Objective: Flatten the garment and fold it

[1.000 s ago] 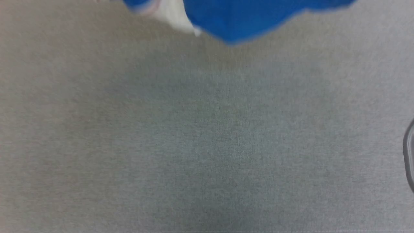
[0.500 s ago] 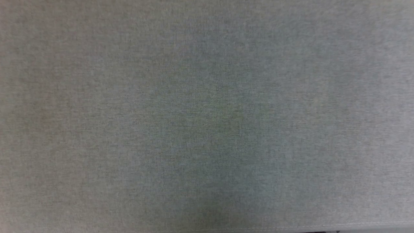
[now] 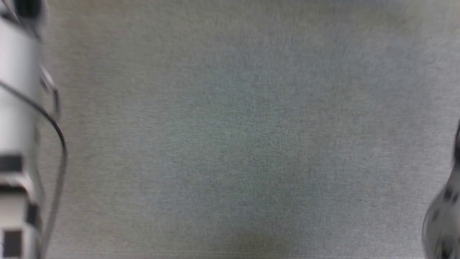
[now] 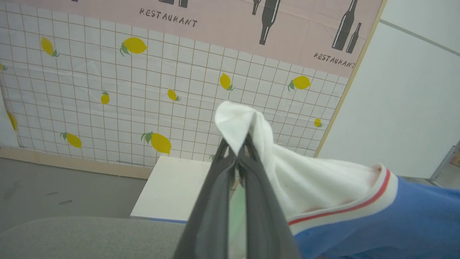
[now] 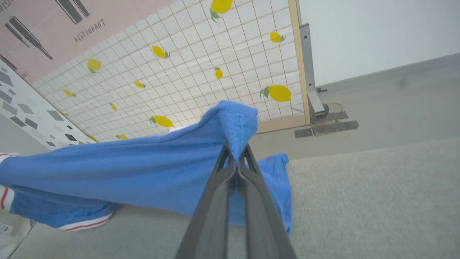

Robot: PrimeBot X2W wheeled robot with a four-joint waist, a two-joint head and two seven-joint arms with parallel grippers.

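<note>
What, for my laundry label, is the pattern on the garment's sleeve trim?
The sleeve trim is white with a red stripe, clearest in the left wrist view.

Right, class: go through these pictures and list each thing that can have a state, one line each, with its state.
garment: lifted and stretched between the two pincers, partly resting on the grey surface, not yet flat or folded.
left pincer: shut on a white part of the garment.
right pincer: shut on a blue edge of the garment.
</note>
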